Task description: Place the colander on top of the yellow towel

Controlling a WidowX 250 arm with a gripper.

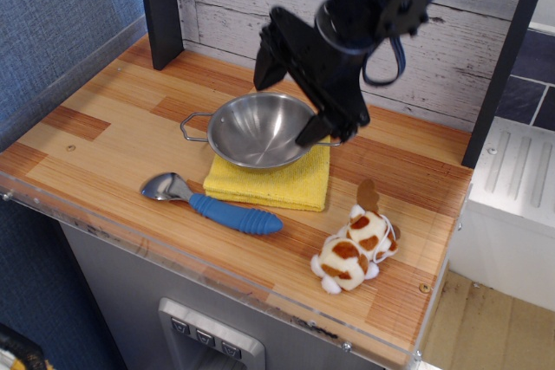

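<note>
Colander set on the yellow towel, gripper clear above it.

The colander (260, 130) is seen resting on the yellow towel (276, 184), just below the gripper (290, 97), whose jaws are spread wide and hold nothing. The placing step is judged done; only a clean lift away, without catching the rim, seems called for. A blue-handled spoon (212, 204) lies on the wooden surface (104, 119) below and left of the gripper in the picture, a plush toy (354, 249) below and right. White planks are seen behind, a blue wall at the left.
</note>
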